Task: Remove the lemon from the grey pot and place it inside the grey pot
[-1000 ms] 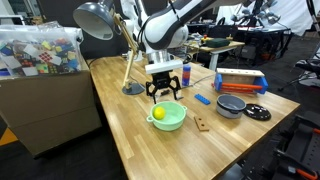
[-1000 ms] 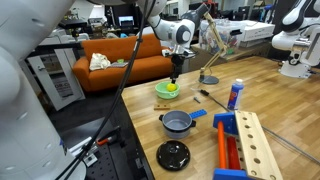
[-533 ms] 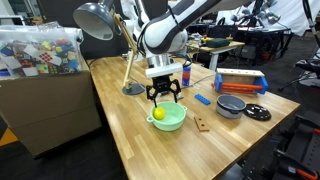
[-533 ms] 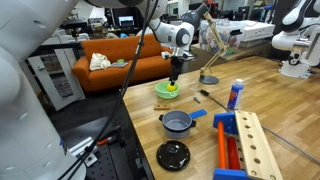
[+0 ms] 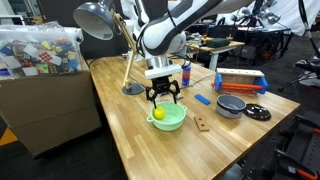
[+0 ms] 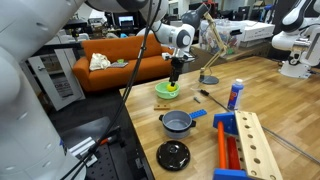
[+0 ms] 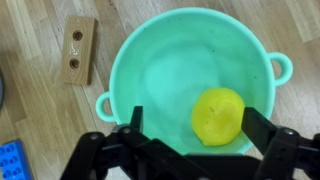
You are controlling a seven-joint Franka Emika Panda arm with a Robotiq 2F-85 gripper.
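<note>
Cluttered lab room, orange sofa (image 6: 120,55) in the back, silver desk lamp (image 5: 97,20) standing at the table's far edge. Long light-wood table (image 5: 130,130) carries everything.

Pale mint-green plastic bowl with small side handles (image 5: 177,122) sits mid-table, nearer the left edge in an exterior view. Small bright yellow lemon (image 5: 158,113) lies inside it, on the bowl floor, off-centre toward one wall. Wrist view confirms: lemon (image 7: 219,114) is in the green bowl (image 7: 130,50), close to one handle side.

Black Robotiq gripper (image 5: 165,95) hangs somewhat tilted over the bowl, fingers spread wide apart, nothing held. In the wrist view the gripper (image 7: 195,120) brackets the lemon, which lies nearer one finger than the other; no contact is visible. The same pose shows in an exterior view: gripper (image 6: 173,82) just above the bowl (image 6: 160,93).

Round dark grey metal pot with a low wall and paler rim (image 5: 230,112) stands well apart from the bowl, toward the table corner at the right of that view. It also shows in an exterior view (image 6: 177,126). Flat black round disc (image 5: 257,112) lies just beside the pot, nearer that corner.

Small wooden block with two holes (image 7: 77,48) lies on the table near the bowl, not touching it. Small blue piece (image 5: 203,99) lies between bowl and pot.
</note>
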